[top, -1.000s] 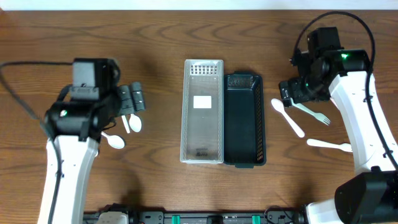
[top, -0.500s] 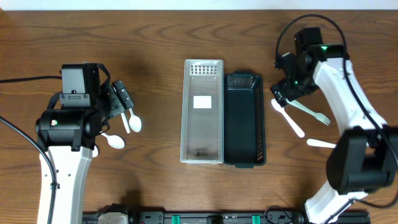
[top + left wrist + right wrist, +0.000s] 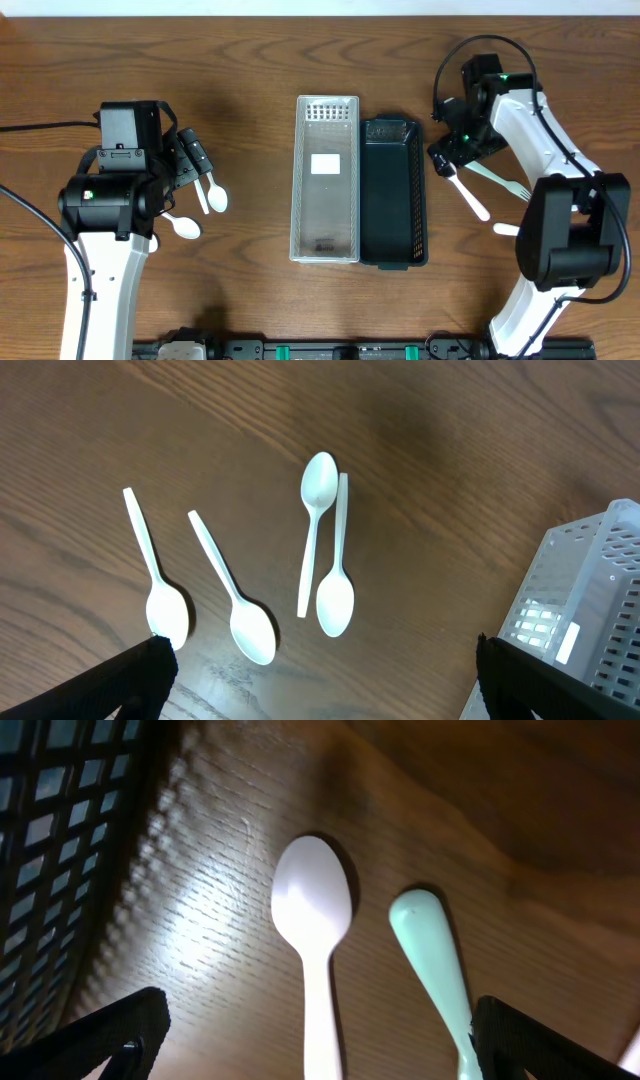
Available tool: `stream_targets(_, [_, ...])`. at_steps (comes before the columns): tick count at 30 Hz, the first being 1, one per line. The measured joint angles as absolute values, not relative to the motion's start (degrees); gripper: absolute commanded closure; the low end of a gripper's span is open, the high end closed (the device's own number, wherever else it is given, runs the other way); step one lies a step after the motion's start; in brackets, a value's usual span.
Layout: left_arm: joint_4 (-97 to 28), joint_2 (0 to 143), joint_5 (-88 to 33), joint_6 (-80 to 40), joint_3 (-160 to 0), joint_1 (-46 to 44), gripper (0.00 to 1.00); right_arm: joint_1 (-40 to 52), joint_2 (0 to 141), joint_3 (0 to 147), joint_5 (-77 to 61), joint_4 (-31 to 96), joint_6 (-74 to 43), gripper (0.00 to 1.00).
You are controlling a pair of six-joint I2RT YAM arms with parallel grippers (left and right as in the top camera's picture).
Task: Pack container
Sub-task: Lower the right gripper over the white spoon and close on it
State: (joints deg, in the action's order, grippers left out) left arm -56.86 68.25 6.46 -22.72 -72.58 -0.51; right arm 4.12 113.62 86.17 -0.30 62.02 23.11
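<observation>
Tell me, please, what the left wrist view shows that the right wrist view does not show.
Only the left wrist view: four white spoons on the wood, two of them side by side and head to tail, and a corner of the clear container at the right edge. Only the right wrist view: one white spoon beside a pale green handle, with the dark basket at the left. Both: the wooden table, and black left fingers and right fingers set wide apart, holding nothing.

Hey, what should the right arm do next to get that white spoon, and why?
Probably lower the right gripper straight down and close on the white spoon. Its jaws are open and empty, the spoon's bowl lies flat between them, with the pale green handle just beside it.
</observation>
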Motion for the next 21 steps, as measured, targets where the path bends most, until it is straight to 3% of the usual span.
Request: stream_targets(21, [-57.3, 68.3, 6.4, -22.7, -72.6, -0.5, 0.02, 4.1, 114.4, 84.6, -1.7, 58.2, 21.3, 0.01])
